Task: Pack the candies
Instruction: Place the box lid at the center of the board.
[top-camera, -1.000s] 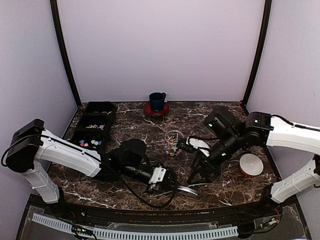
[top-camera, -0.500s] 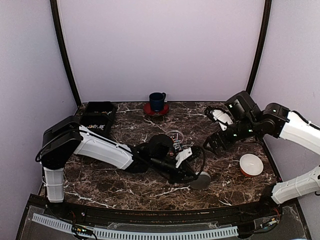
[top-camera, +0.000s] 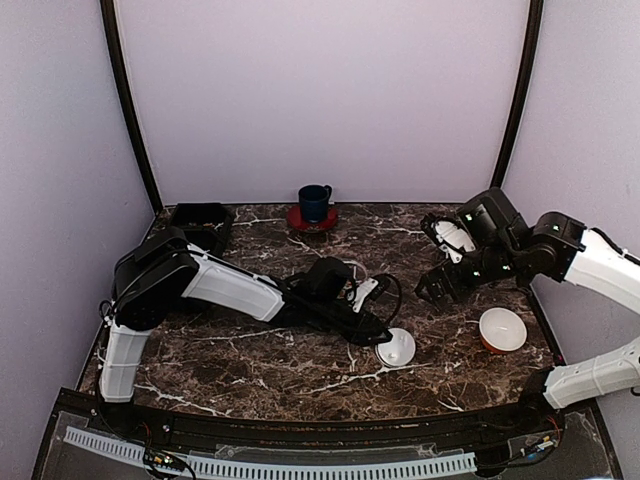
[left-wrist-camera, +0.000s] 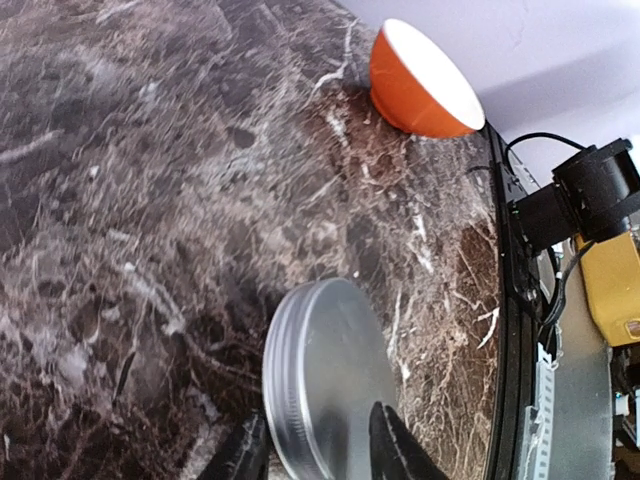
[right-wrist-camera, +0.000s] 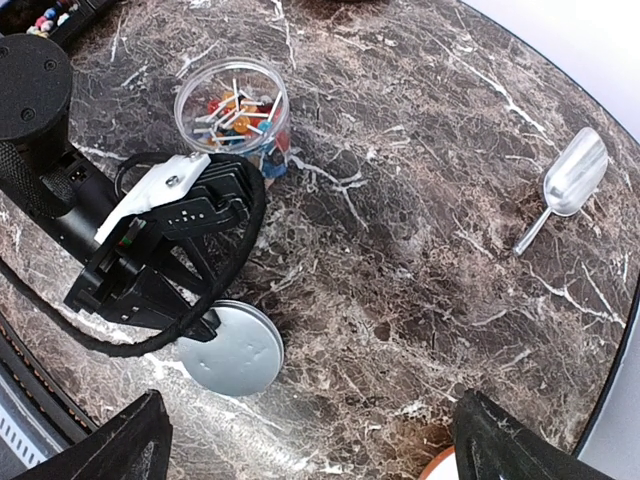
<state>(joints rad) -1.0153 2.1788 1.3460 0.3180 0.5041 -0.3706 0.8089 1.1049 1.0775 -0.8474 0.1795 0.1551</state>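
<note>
jar (right-wrist-camera: 190, 135) holds candies (right-wrist-camera: 238, 118), uncapped | left gripper (left-wrist-camera: 320, 455) releases lid (left-wrist-camera: 330, 380) at the table, apart from jar | right gripper (top-camera: 434, 290) wide, empty | remaining: probably capping

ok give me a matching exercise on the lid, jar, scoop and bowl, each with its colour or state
1 lid
2 jar
3 scoop
4 bowl

a orange outside, white inside
b open, candies inside
c being released by the left end effector
d lying free on the table

Pairs: 1-c, 2-b, 3-d, 4-a
</note>
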